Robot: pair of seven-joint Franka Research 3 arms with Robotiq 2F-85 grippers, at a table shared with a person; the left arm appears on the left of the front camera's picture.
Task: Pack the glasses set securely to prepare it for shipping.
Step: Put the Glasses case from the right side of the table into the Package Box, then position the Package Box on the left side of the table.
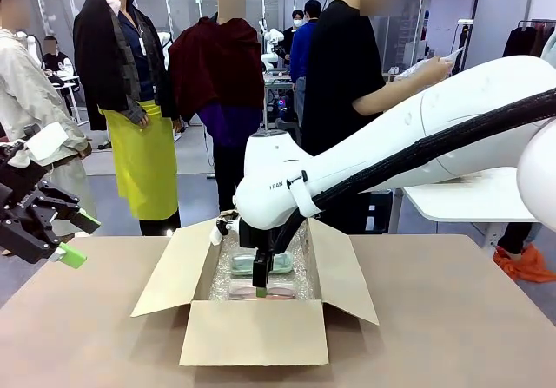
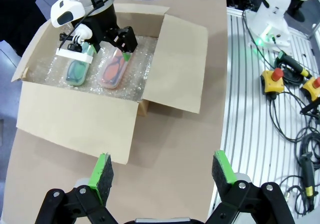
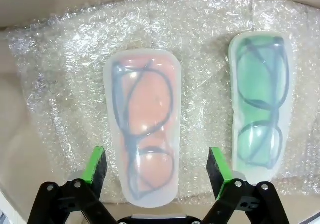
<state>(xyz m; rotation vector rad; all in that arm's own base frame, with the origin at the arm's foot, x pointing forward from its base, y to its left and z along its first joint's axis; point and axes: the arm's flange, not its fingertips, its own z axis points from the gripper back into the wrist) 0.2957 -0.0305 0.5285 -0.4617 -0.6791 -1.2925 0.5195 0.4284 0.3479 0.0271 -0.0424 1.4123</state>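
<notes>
glasses set (image 2: 112, 72) lies in two clear packs, side by side and apart, flat on bubble wrap (image 3: 65, 83) that lines the floor of an open box (image 1: 252, 332). in the right wrist view the pink pack (image 3: 142, 134) lies at the centre and the green pack (image 3: 260, 101) at its 3 o'clock, their long sides about parallel. the right gripper (image 3: 156, 159) reaches down into the box from above, its fingers (image 3: 96, 166) spread wide to either side of the pink pack's 6 o'clock end; the pad at 3 o'clock stands clear of the pack, the pad at 9 o'clock is just beside its edge, and the gripper grips nothing. the box stands on the table (image 1: 452, 318) at 6 o'clock of the front view's centre, all four flaps folded outward. the left gripper (image 2: 161, 164) hangs above the table at 9 o'clock in the front view, well apart from the box, its jaws fully spread and empty. from its wrist camera the box lies toward 11 o'clock, with both packs in sight under the right arm.
</notes>
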